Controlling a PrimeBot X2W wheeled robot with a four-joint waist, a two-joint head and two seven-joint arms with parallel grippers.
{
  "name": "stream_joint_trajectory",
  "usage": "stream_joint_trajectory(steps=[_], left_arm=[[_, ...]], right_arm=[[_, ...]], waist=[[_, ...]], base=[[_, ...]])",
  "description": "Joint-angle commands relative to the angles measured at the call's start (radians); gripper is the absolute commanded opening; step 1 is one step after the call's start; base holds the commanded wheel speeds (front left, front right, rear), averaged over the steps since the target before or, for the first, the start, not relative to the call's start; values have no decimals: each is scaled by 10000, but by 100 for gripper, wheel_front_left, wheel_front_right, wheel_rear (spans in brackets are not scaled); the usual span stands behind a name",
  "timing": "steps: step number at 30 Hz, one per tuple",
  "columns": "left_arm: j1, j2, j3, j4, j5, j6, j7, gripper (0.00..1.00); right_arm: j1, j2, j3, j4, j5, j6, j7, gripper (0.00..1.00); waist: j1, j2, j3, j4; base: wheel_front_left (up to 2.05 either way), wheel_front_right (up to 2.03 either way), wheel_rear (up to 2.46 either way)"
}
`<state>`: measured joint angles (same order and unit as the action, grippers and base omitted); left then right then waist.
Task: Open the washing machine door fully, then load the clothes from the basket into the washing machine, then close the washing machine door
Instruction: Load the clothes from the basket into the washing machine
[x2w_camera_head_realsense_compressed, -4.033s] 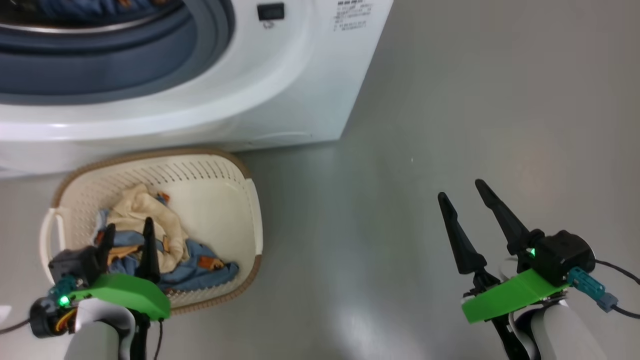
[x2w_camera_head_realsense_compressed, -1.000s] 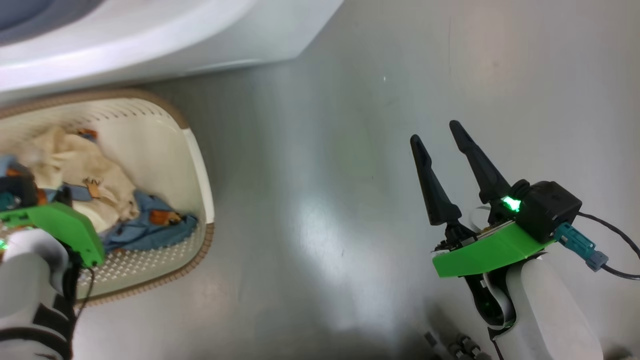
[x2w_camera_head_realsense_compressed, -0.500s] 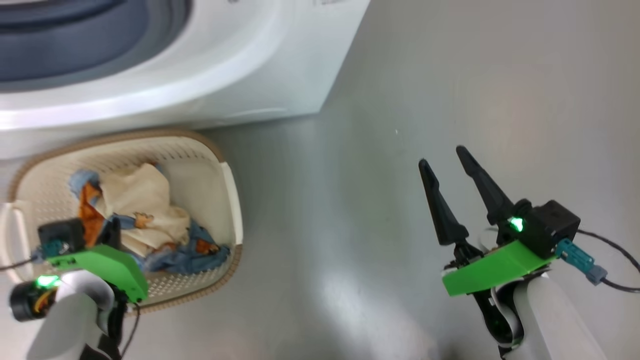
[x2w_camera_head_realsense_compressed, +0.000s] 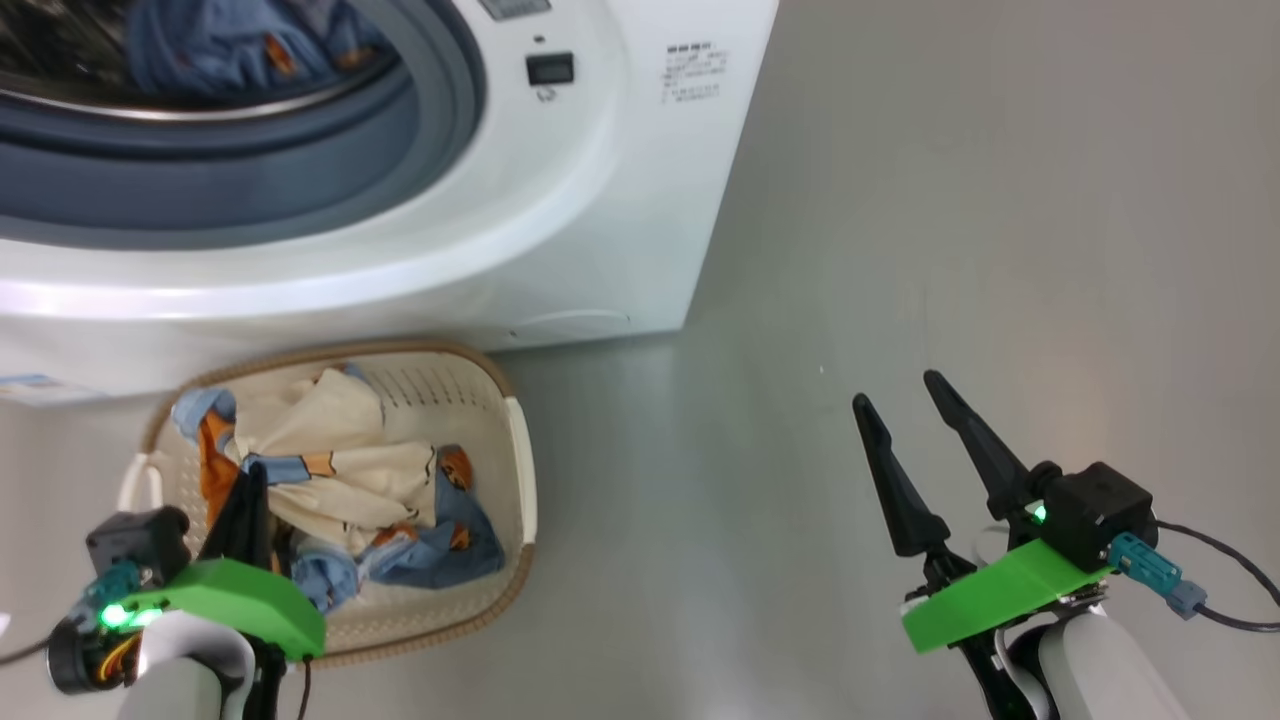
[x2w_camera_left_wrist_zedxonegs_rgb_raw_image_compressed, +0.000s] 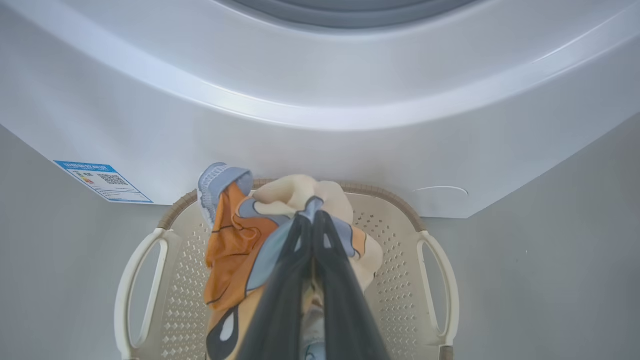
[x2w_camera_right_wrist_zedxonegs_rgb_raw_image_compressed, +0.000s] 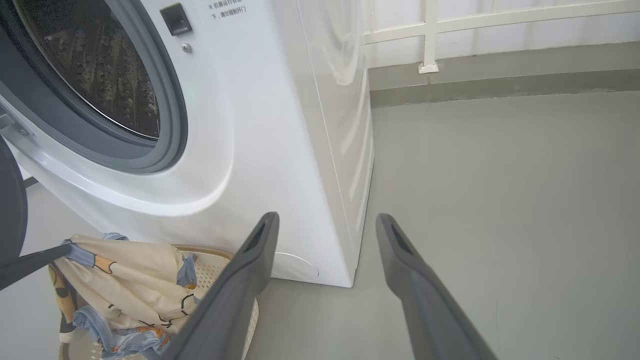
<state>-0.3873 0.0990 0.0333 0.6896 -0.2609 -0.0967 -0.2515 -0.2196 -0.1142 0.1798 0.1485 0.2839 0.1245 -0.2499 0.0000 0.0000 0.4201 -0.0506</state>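
The left claw (x2w_camera_head_realsense_compressed: 250, 472) is now shut on a cream garment (x2w_camera_head_realsense_compressed: 340, 470) with orange and light blue print. 4 seconds ago its 2 fingers stood apart above the heap; half a second ago they were down among the clothes. Now the fabric is drawn up into a peak over the basket (x2w_camera_head_realsense_compressed: 521, 480), and the left wrist view shows both fingers pressed together with a fold of cloth pinched at their tips. The garment's lower part trails in the basket, beside a crumpled blue piece (x2w_camera_head_realsense_compressed: 440, 555) that lies on the basket's floor.

The head camera has swung too, so more of the washing machine (x2w_camera_head_realsense_compressed: 580, 200) shows than a moment ago; that is no move of the machine. Its drum opening is uncovered, with a blue garment (x2w_camera_head_realsense_compressed: 230, 45) already inside, and what looks like the washing machine door (x2w_camera_right_wrist_zedxonegs_rgb_raw_image_compressed: 11, 200) stands clear at the left. The basket sits on the floor (x2w_camera_head_realsense_compressed: 850, 200), just in front of the machine.

The right claw (x2w_camera_head_realsense_compressed: 898, 390) hangs open and empty over bare floor, as it did 4 seconds ago.

So the grab appears to have taken: loading is partly done, and the lift to the drum comes next, with the trailing hem liable to snag the basket's rim.
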Motion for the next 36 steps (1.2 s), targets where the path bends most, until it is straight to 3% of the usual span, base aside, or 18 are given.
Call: stream_joint_trajectory(steps=[1, 20, 36], left_arm=[[299, 212, 327, -399, -1, 59, -101, 0], [2263, -160, 734, -4791, 225, 83, -102, 0], [3471, -242, 920, -6552, 334, 209, -103, 0]], right_arm=[[245, -32, 196, -183, 89, 62, -119, 100], [992, -112, 131, -48, 183, 62, -119, 100], [1397, -144, 143, -158, 107, 62, -119, 100]], waist=[[0, 0, -555, 204], [0, 0, -2311, 292], [0, 0, -3244, 132]], base=[[0, 0, 0], [0, 0, 0], [0, 0, 0]])
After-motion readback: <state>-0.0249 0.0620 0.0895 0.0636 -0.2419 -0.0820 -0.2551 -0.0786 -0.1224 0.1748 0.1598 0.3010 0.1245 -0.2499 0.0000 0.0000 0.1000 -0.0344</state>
